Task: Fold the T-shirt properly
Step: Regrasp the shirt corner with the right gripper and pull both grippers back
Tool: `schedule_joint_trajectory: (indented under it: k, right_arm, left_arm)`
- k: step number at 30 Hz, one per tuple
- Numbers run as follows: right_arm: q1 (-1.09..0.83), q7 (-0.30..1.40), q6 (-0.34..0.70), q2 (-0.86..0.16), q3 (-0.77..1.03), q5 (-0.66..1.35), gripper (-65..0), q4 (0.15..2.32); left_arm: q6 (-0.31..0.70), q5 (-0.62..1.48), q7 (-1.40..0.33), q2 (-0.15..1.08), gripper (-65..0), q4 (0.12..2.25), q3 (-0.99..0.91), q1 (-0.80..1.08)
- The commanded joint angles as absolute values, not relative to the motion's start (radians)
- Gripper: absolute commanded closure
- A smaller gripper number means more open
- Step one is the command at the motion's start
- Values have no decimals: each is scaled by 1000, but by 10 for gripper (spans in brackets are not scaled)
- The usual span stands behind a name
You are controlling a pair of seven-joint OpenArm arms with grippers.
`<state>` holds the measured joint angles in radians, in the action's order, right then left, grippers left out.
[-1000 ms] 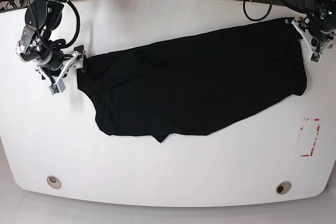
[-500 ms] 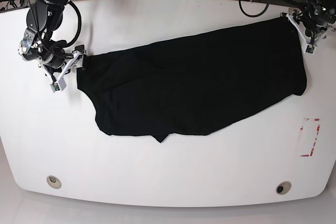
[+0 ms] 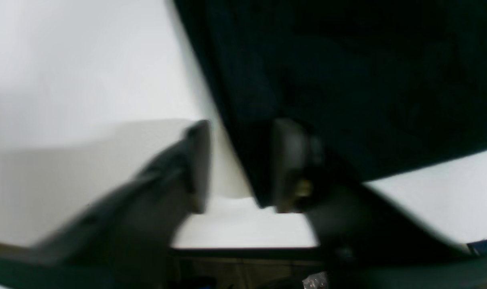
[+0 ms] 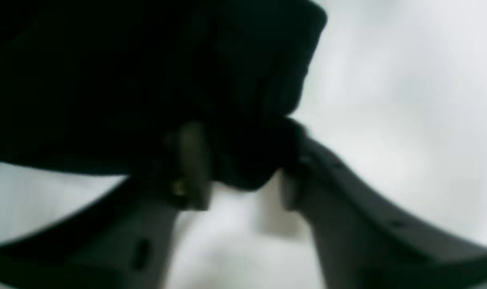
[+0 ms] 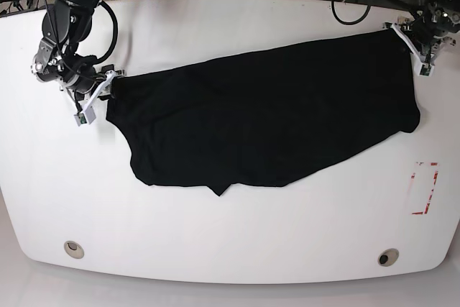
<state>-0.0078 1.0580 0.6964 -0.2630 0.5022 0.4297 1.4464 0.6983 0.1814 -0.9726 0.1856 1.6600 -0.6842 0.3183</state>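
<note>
The black T-shirt [image 5: 266, 120] lies spread flat across the white table [image 5: 230, 249], running from lower left up to the far right. My left gripper [image 5: 417, 47] is at the shirt's far right corner. In the left wrist view it [image 3: 239, 160] is open, with the shirt's edge [image 3: 368, 80] between its jaws and one finger [image 3: 287, 160] against the cloth. My right gripper [image 5: 97, 97] is at the shirt's left corner. In the right wrist view it [image 4: 241, 168] is open and straddles a bunched corner of the shirt [image 4: 127, 80]. Both wrist views are blurred.
A red-marked rectangle [image 5: 424, 188] is on the table at the right edge. Two round holes [image 5: 72, 249] [image 5: 388, 257] sit near the front edge. Cables [image 5: 352, 5] lie beyond the table's far edge.
My left gripper has moved down and inward onto the shirt's far right corner. My right gripper has shifted slightly down against the left corner. The shirt has hardly moved.
</note>
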Motion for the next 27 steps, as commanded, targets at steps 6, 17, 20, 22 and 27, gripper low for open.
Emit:
schedule_joint_trajectory:
  k: [6,17,20,22,27]
  right_arm:
    - [-35,1070,698,-277,513,435,-3,1497]
    - [-260,1199,698,-232,644,432,0,1765]
    - [-326,1201,698,-216,670,435,0,1819]
    - [-371,1201,698,-205,673,435,0,1837]
    - [-424,1201,698,-188,676,435,-17,1870]
  left_arm:
    - [698,157,-989,202,-28,1661,-682,325]
    - [698,160,-992,314,-28,1662,-613,352]
    - [698,162,-990,344,-28,1662,-591,355]
    - [698,163,-990,361,-28,1662,-588,358]
    - [698,159,-990,387,-29,1661,-587,358]
